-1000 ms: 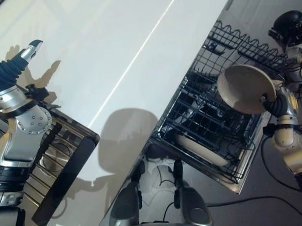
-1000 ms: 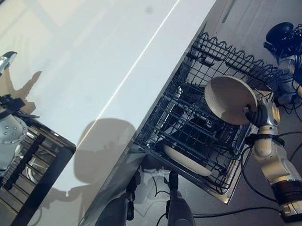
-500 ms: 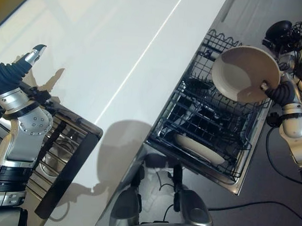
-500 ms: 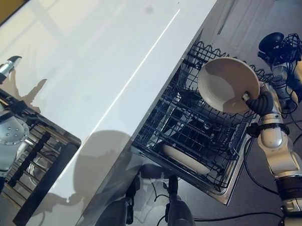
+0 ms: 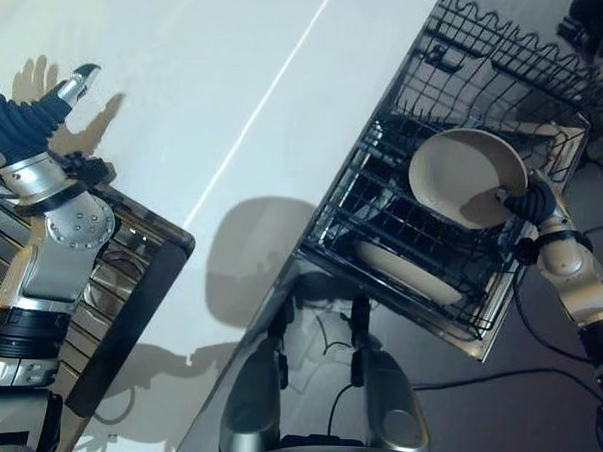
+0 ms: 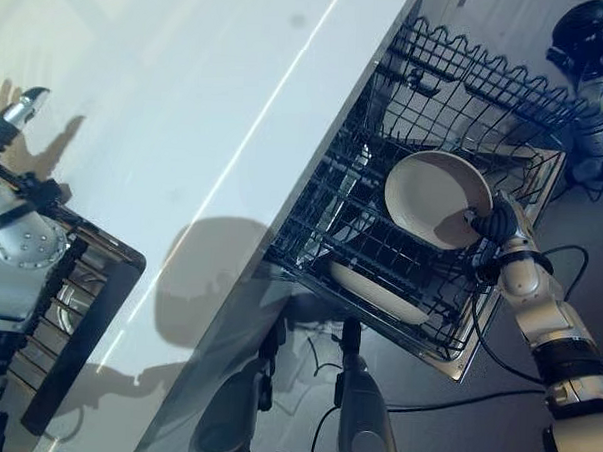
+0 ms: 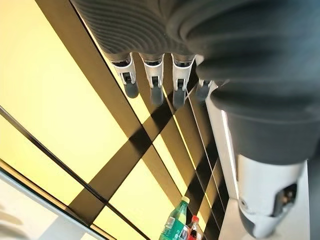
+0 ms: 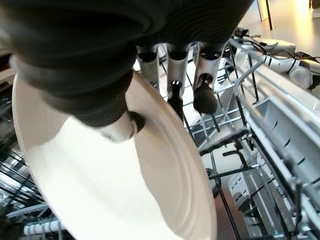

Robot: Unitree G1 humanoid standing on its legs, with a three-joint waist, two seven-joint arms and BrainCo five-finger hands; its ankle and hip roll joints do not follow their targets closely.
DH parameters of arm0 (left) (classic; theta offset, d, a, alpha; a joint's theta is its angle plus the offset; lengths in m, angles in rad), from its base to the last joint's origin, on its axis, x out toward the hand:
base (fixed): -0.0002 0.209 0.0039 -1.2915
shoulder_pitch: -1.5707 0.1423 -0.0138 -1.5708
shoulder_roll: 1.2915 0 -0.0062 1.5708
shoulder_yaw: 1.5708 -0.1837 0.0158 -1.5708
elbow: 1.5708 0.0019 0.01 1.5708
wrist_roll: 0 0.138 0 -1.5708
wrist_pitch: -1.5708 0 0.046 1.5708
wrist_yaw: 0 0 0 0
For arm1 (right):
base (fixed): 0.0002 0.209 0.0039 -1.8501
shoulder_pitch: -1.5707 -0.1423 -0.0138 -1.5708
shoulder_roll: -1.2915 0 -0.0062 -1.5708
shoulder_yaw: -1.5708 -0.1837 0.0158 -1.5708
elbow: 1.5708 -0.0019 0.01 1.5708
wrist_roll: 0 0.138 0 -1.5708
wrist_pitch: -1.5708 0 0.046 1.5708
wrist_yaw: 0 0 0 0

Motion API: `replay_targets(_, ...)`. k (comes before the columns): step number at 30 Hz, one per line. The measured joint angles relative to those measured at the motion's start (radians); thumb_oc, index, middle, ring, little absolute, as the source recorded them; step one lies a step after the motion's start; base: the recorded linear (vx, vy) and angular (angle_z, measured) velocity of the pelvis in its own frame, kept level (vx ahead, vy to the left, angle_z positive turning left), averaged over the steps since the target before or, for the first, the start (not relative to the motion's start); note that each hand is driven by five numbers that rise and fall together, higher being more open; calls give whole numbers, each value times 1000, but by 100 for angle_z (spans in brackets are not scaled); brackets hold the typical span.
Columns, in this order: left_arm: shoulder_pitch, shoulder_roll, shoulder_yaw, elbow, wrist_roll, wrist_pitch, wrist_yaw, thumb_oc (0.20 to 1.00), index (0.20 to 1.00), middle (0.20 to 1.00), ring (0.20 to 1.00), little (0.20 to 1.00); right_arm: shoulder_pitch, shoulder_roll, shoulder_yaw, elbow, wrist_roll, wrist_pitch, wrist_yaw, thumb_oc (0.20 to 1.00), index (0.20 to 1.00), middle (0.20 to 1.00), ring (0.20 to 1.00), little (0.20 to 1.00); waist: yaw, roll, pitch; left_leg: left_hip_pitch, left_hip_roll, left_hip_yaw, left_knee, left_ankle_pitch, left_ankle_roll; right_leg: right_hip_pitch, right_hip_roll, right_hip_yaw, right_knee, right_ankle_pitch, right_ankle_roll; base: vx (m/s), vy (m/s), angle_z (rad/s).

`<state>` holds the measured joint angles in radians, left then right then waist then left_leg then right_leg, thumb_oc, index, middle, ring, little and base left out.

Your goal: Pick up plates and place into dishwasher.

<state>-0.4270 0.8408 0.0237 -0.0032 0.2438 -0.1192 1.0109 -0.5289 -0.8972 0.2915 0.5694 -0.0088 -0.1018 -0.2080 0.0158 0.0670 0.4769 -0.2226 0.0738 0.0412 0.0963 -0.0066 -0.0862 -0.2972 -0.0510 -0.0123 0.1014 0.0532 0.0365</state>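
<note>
Currently, a cream plate (image 5: 467, 176) is pinched at its rim by the right hand (image 5: 524, 202), with the thumb pressed on the plate's inner face and the fingers (image 8: 205, 95) curled behind its back, as seen in the right wrist view. The plate is held tilted on edge, low over the black wire dishwasher rack (image 5: 457, 113), among the upright tines near the rack's middle. A second cream plate (image 5: 408, 272) is seen lying in the rack at the near end, toward the robot, apart from the held one. The rack is pulled out beside a long white countertop (image 5: 237, 93).

The left hand (image 5: 72, 84) is raised over the countertop's left part, well apart from the rack, with its fingers (image 7: 152, 85) straight and relaxed and nothing grasped. Below that arm, a dark-framed dish drainer (image 5: 138, 304) with metal bars is seen at the counter's near-left corner.
</note>
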Motion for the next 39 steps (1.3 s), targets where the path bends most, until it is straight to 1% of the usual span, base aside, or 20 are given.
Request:
replay_targets(2, -33, 1, -11, 1, 1, 3, 11, 1000, 1000, 1000, 1000, 1000, -33, 10, 38, 47, 3, -7, 0, 200, 200, 200, 200, 200, 1, 6, 8, -15, -2, -1, 3, 2, 3, -16, -3, 0, 8, 0, 0, -73, -7, 1)
replay_targets(4, -54, 5, -24, 1, 1, 18, 15, 1000, 1000, 1000, 1000, 1000, -59, 25, 38, 85, 22, -26, -1, 200, 200, 200, 200, 200, 0, 13, 13, -19, -5, 0, 3, 3, 4, -22, -6, 0, 11, 0, 0, -66, -19, 0)
replay_targets(7, -63, 28, -47, 2, 0, 29, 18, 1000, 1000, 1000, 1000, 1000, -74, 25, 42, 112, 22, -52, 1, 200, 200, 200, 200, 200, 0, 15, 14, -19, -5, 0, 2, 3, 4, -23, -5, 0, 11, 0, 0, -44, -16, -1)
replay_targets(13, -64, 32, -48, 2, -3, 47, 15, 1000, 1000, 1000, 1000, 1000, -85, 24, 60, 123, 21, -55, -4, 200, 200, 200, 200, 200, -1, 15, 14, -19, -5, 0, 3, 3, 4, -23, -5, 0, 13, 0, 0, -5, -4, 0)
replay_targets(14, -64, 32, -48, 2, -3, 47, 14, 1000, 1000, 1000, 1000, 1000, -85, 24, 60, 122, 22, -55, -7, 398, 398, 398, 398, 398, -1, 15, 14, -19, -5, 0, 3, 3, 4, -23, -6, 0, 13, 0, 0, 0, 0, 0)
replay_targets(15, -64, 32, -48, 2, -3, 47, 12, 1000, 1000, 1000, 1000, 1000, -85, 24, 60, 122, 21, -55, -13, 827, 827, 827, 827, 827, -1, 15, 14, -18, -5, 0, 3, 3, 4, -23, -5, 0, 14, 0, 0, 0, 0, 0)
replay_targets(16, -64, 32, -48, 2, -3, 47, 11, 1000, 1000, 1000, 1000, 1000, -85, 24, 60, 123, 21, -53, -20, 1000, 1000, 1000, 1000, 1000, -1, 15, 14, -18, -5, 0, 3, 3, 4, -23, -6, 0, 14, 0, 0, 0, 0, 0)
replay_targets(21, -62, 31, -48, 2, -3, 46, 10, 1000, 1000, 1000, 1000, 1000, -79, 23, 59, 120, 20, -26, -64, 1000, 1000, 1000, 1000, 1000, -1, 15, 14, -10, -5, 2, 3, 3, 4, -17, -6, -1, 15, 0, 0, -1, -2, -1)
replay_targets(25, -47, 31, -47, 2, -3, 40, 0, 1000, 1000, 1000, 1000, 1000, -48, 24, 48, 85, 20, -4, -87, 1000, 1000, 1000, 1000, 1000, -1, 14, 15, 24, -6, 8, -2, 3, 4, 8, -6, -3, 19, 0, 0, -6, -4, -5)
replay_targets(28, -37, 31, -40, 1, -2, 25, -4, 1000, 1000, 1000, 1000, 1000, -7, 25, -22, 42, 20, 4, -100, 1000, 1000, 1000, 1000, 1000, -3, 14, 15, 42, -7, 10, -2, 3, 5, 24, -7, -2, 19, 0, 0, 5, -1, -1)
replay_targets(33, 36, 19, -26, -4, -1, -3, -21, 1000, 1000, 1000, 1000, 1000, 79, 25, -136, -38, 16, 24, -130, 1000, 1000, 1000, 1000, 1000, -6, 13, 14, 69, -6, 15, -3, 3, 5, 45, -5, 3, 24, 0, -1, 15, -5, -2)
replay_targets(36, 64, 1, 17, -18, 2, -9, -32, 1000, 1000, 1000, 1000, 1000, 118, 32, -185, -61, 11, 29, -150, 1000, 1000, 1000, 1000, 1000, -18, 5, 9, 78, -6, 15, -5, 3, 5, 51, -4, 7, 24, 0, 0, 21, -4, -4)
replay_targets(39, 94, -4, 53, -19, 9, -27, -40, 1000, 1000, 1000, 1000, 1000, 165, 58, -261, -114, 7, 31, -168, 1000, 1000, 1000, 1000, 1000, -28, -2, 5, 92, -7, 15, -7, 2, 5, 59, -3, 12, 25, 0, 0, 43, 18, -7)
